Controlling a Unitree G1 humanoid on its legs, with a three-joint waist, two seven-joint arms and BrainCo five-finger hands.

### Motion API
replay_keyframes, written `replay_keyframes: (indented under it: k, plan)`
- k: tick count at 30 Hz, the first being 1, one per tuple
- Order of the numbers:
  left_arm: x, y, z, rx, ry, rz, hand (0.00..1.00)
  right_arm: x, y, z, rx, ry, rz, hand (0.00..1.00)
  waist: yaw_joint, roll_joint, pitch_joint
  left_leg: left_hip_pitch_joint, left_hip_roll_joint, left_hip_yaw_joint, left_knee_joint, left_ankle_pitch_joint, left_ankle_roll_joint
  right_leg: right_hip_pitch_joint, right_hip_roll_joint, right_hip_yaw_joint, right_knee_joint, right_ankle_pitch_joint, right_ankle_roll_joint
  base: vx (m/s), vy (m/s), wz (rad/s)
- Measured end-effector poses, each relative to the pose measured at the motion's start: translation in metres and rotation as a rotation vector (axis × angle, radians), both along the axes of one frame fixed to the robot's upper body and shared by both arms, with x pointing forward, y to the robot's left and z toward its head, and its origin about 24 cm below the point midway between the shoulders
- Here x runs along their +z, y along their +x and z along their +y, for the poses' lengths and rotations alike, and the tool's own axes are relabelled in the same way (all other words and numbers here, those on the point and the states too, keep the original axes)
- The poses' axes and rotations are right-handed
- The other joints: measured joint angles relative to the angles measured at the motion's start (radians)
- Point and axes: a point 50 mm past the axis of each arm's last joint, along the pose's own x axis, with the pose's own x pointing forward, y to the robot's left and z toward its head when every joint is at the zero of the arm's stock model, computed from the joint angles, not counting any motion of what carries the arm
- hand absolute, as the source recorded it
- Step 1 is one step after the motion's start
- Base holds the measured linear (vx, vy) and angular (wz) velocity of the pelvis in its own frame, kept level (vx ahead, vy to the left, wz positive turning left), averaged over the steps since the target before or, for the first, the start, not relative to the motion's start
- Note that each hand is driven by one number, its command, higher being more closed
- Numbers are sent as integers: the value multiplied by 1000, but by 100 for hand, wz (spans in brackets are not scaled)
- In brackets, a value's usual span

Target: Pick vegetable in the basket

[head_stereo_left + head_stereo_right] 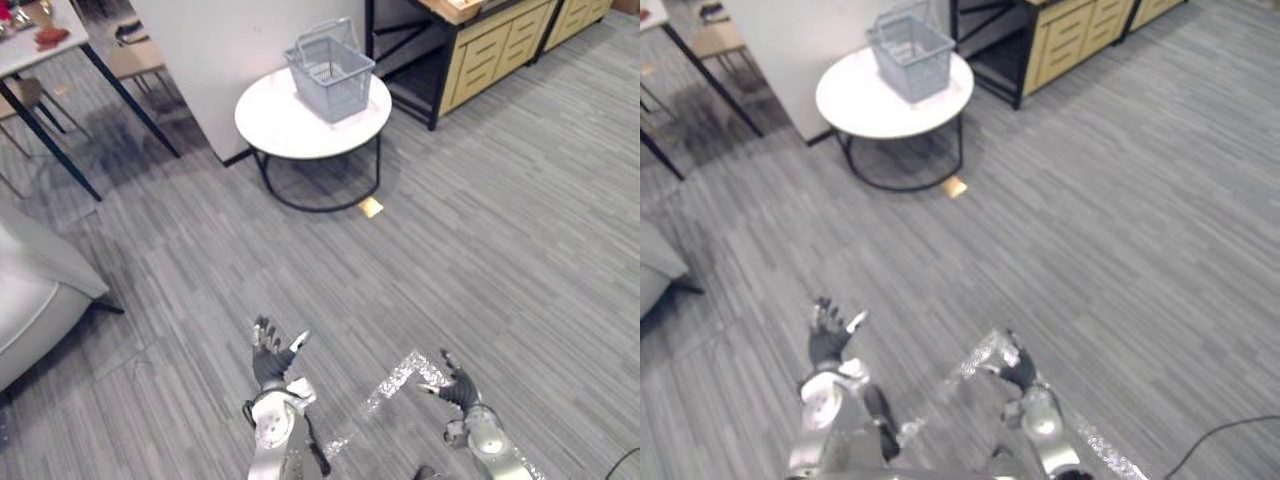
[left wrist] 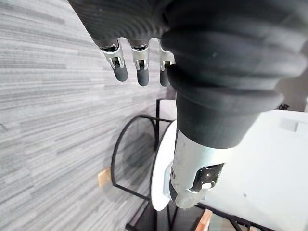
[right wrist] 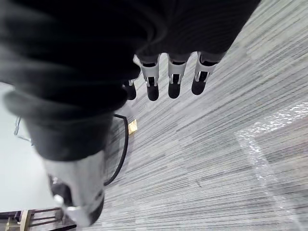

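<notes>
Floor: a grey striped plank floor (image 1: 480,230) is spread across the whole room.
Floor marking: a shiny silver strip bent into a corner (image 1: 395,378) is laid on the planks between the two hands, its corner just beside the right hand.
Table: a round white table on a black wire frame (image 1: 280,125) is set well ahead of the hands, against a plain white wall panel (image 1: 220,50).
Under the table: a small tan block (image 1: 370,207) is seen on the floor by the frame's front edge.
Furniture: a black-framed cabinet with pale yellow drawers (image 1: 490,50) is placed to the right of the table; a light grey sofa (image 1: 30,290) is cut off at the left edge; a white tabletop on dark slanted legs (image 1: 30,55) is seen in the far left corner.
Container: a grey mesh basket (image 1: 332,75) is stood upright on the table's far right part, its handle raised.
Contents: nothing is seen in the basket from here.
Left hand (image 1: 272,355): held high over the floor, well apart from the basket, fingers straight and spread.
Right hand (image 1: 458,388): held high over the floor, fingers loosely extended, not curled round anything.
</notes>
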Motion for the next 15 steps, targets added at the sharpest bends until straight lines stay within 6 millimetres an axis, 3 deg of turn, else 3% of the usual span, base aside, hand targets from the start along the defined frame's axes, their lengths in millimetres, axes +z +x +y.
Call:
replay_keyframes:
  k: [1, 2, 4, 5, 6, 7, 8, 10, 11, 12, 13, 15]
  plan:
    - [2, 1, 0, 8, -18, -12, 0, 1, 2, 1, 2, 1, -7, 0, 1, 1, -1, 0, -1, 0, 18, 55, 3, 11, -11, 4, 0, -5, 21, 286, 302, -14]
    - [6, 4, 2, 24, -34, -31, 0, 3, 5, 5, 10, 10, -15, 0, 4, -26, 2, -7, -10, 9, 89, 67, 16, 19, -49, 10, 4, -3, 33, 312, 308, -17]
    - [12, 3, 9, 56, -30, -57, 0, 5, 6, 20, 45, 36, -25, 0, 9, -81, -8, -35, -43, 35, 227, -56, 50, 13, -128, 17, 39, 23, 73, 368, 345, -13]
    - [13, 3, 8, 53, -31, -60, 0, 5, 5, 22, 43, 44, -27, 0, 9, -86, -11, -36, -48, 43, 265, -86, 56, 11, -151, 22, 66, 23, 74, 358, 360, -10]
    - [13, 2, 6, 42, -29, -59, 0, 5, 4, 24, 41, 52, -24, 0, 13, -85, -18, -28, -63, 59, 311, -137, 58, -25, -207, 31, 170, 24, 74, 379, 409, -18]
    - [12, 1, 3, 26, -28, -56, 0, 3, 2, 23, 32, 54, -17, 0, 22, -88, -18, 7, -94, 82, 315, -170, 66, -84, -283, 52, 337, 34, 58, 437, 501, -19]
    - [12, 1, 1, 8, -25, -55, 0, 2, 0, 21, 20, 54, -8, 0, 23, -91, -17, 40, -123, 92, 296, -182, 76, -139, -340, 79, 471, 70, 10, 358, 413, 0]
    - [15, 2, -5, -49, -26, -74, 0, -6, -12, 13, -27, 48, 41, 0, 17, -90, -17, 142, -184, 101, 221, -202, 99, -253, -455, 137, 772, 243, -111, 288, 317, 25]
    - [16, 2, -5, -62, -20, -84, 0, -8, -14, 12, -33, 48, 49, 0, 13, -89, -15, 170, -195, 96, 198, -209, 99, -293, -468, 158, 886, 229, -119, 282, 253, 23]
    - [18, 2, -2, -72, -9, -92, 0, -8, -15, 10, -40, 47, 57, 0, 4, -76, -7, 230, -204, 88, 163, -220, 93, -371, -442, 212, 1067, 152, -142, 297, 152, 9]
    - [18, 2, -2, -75, -4, -94, 0, -7, -14, 6, -60, 45, 51, 0, -3, -60, 2, 301, -205, 86, 126, -227, 83, -425, -388, 227, 1168, 65, -127, 284, 96, 0]
    - [22, 4, -3, -79, -4, -113, 0, -5, -12, 0, -87, 42, 39, 0, -12, -40, 11, 371, -211, 86, 89, -231, 76, -492, -350, 146, 1169, -23, -146, 281, -23, 9]
